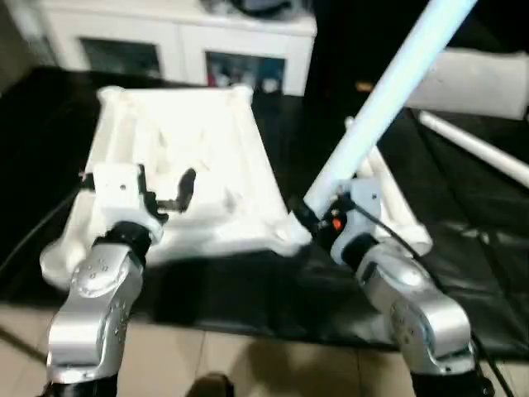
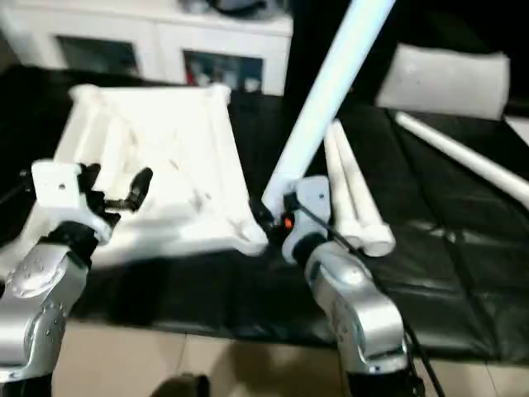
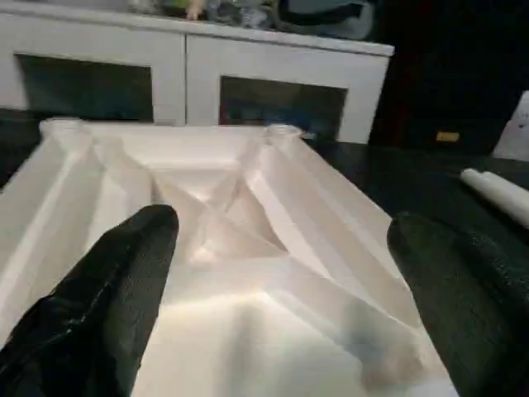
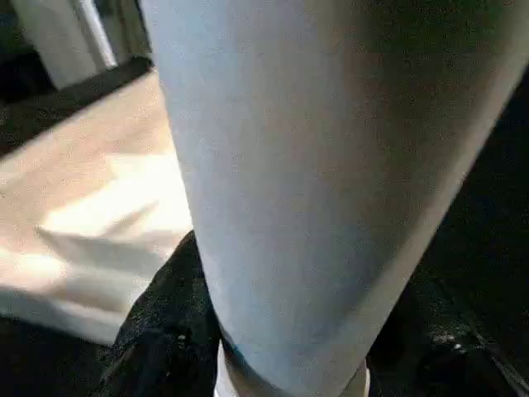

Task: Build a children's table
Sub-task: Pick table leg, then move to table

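Gripping a leg (image 1: 388,99) low down in right gripper (image 1: 318,222), long axis slanting up and away, foot end just beside near-right corner socket (image 1: 291,234) of upside-down tabletop (image 1: 186,157); left gripper (image 1: 165,192) spread wide, empty, over tabletop ribs.

White glass-door cabinet (image 1: 178,41), black mat (image 1: 463,207), beige floor (image 1: 248,364)

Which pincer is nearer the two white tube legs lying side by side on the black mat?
Right. The right pincer, gripping a raised leg, sits beside the lying legs; the left pincer hovers over the tabletop.
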